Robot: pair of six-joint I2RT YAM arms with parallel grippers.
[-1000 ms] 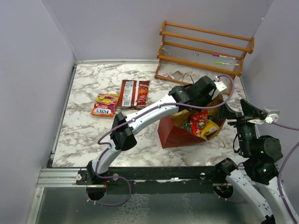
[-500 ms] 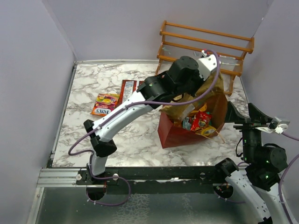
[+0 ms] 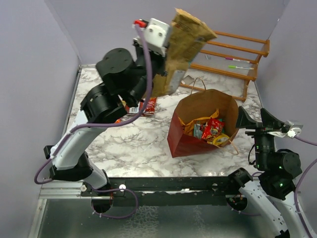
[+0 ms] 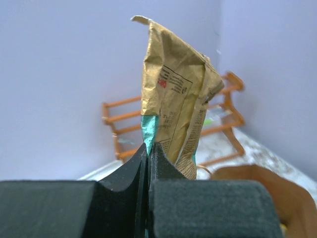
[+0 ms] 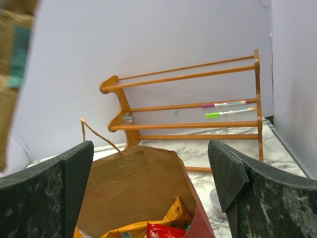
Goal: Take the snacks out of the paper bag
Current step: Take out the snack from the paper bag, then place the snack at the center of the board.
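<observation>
Left gripper (image 4: 149,148) is pinching the chip bag (image 4: 173,99) by its lower edge. The fingers are pressing together, with only foil between them. In the overhead view the chip bag (image 3: 181,49) is hanging in the air at upper centre of the frame, well above the marble table (image 3: 143,148) and apart from the paper bag (image 3: 185,144).

The long axis is running steeply from lower left to upper right in the overhead view. In the left wrist view it is standing nearly upright, with the free end pointing to the top of the frame.

Look: crinkled gold-tan foil, creased along its length, showing black print, a small red mark and a teal strip just above the grip.

Counts:
- One chip bag is being held.
- One paper bag is sitting right of centre, red outside and brown inside, with its mouth gaping toward the camera.
- Packets inside (image 3: 213,128) are showing red, yellow and teal. There are at least three, but the exact number cannot be told.
- Two packets are lying on the table, partly behind the left arm.
- One orange rack (image 3: 233,54) is standing at upper right, holding two markers (image 5: 225,104).

Right gripper (image 3: 255,119) is hovering just right of the paper bag, fingers spread wide and holding nothing.
</observation>
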